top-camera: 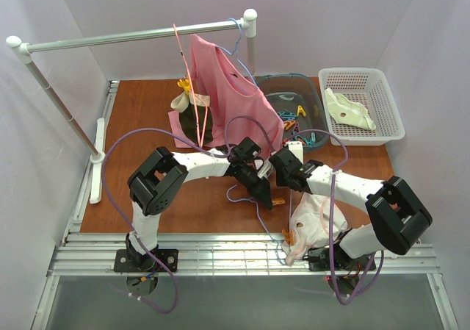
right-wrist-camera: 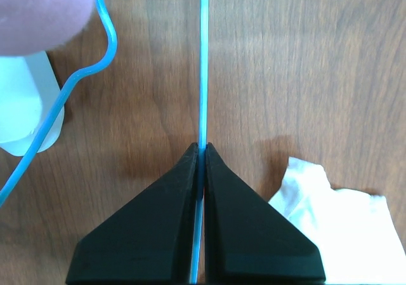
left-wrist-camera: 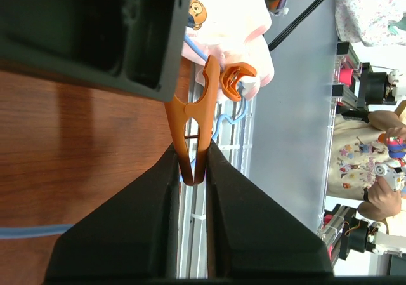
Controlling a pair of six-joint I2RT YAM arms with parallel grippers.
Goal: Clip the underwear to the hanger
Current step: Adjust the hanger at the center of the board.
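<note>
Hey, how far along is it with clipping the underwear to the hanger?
Done: one orange clip already seems to sit at the underwear's edge. In hand: the right gripper is shut on the hanger wire, and the left gripper squeezes a second orange clip, its mouth at the fabric edge. Left: seat that clip over wire and fabric, then release.

The brown wooden worktop [top-camera: 147, 117] carries a white basket [top-camera: 352, 71] at its far right corner. A grey tub [top-camera: 273, 95] of coloured pegs [top-camera: 292, 115] stands just beside it. The rail's white foot [top-camera: 97, 161] lies along the left edge. The underwear [top-camera: 312, 223] hangs over the near edge.
</note>
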